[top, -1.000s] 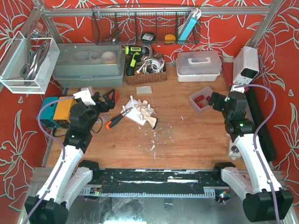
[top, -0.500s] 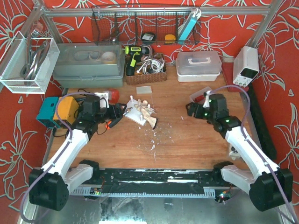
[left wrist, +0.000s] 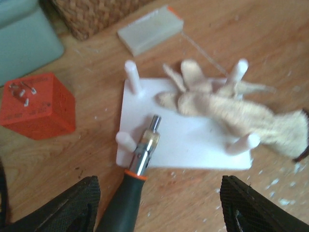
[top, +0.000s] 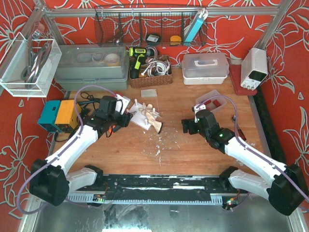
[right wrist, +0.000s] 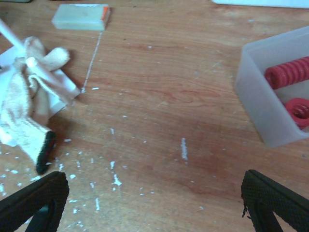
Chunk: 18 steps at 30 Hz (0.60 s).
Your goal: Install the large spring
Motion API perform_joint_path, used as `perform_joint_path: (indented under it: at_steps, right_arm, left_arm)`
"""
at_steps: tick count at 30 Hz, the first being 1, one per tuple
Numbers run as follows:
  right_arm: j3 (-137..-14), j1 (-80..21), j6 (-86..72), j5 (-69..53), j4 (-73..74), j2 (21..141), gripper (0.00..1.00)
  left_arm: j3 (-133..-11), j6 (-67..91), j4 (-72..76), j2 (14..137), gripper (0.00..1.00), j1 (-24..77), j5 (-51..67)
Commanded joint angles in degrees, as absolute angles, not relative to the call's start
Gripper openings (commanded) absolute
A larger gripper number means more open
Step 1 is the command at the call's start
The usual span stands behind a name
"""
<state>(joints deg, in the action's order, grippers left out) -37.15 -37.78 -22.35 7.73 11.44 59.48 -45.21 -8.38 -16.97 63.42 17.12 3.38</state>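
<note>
A white plate with four pegs [left wrist: 193,130] lies mid-table, also in the top view [top: 141,119]. A cream glove [left wrist: 231,108] is draped over it, and a screwdriver [left wrist: 140,159] rests with its tip on the plate. Three red springs [right wrist: 287,75] lie in a clear bin [right wrist: 263,104], seen in the top view [top: 212,102] at the right. My left gripper [left wrist: 159,212] is open and empty just short of the plate, over the screwdriver handle. My right gripper [right wrist: 154,203] is open and empty over bare wood, left of the bin.
An orange cube [left wrist: 38,104] sits left of the plate and a white block [left wrist: 149,31] behind it. A wicker basket [top: 149,77], grey tub [top: 91,67] and lidded white box [top: 205,67] line the back. A teal-orange box [top: 58,115] sits far left.
Both arms have swung in toward the table's middle. The left gripper has come up to the peg plate; the right gripper has moved left, away from the spring bin.
</note>
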Motion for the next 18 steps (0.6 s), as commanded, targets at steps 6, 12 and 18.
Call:
perform_joint_path:
  at_steps: [6, 12, 18]
  right_arm:
    - [-33.65, -38.97, -22.17, 15.36, 6.23, 56.07, 0.98]
    - [-33.09, -39.33, -22.54, 15.45, 5.75, 55.24, 0.98]
    - [-31.98, -39.65, -21.83, 15.00, 4.04, 54.15, 0.98]
  left_arm:
    - [-42.72, -24.91, -21.28, 67.32, 0.70, 17.31, -2.86]
    - [-43.68, -27.92, -23.26, 72.62, 0.67, 17.31, -5.51]
    - [-46.22, -29.36, -25.18, 78.44, 0.63, 17.28, -8.05]
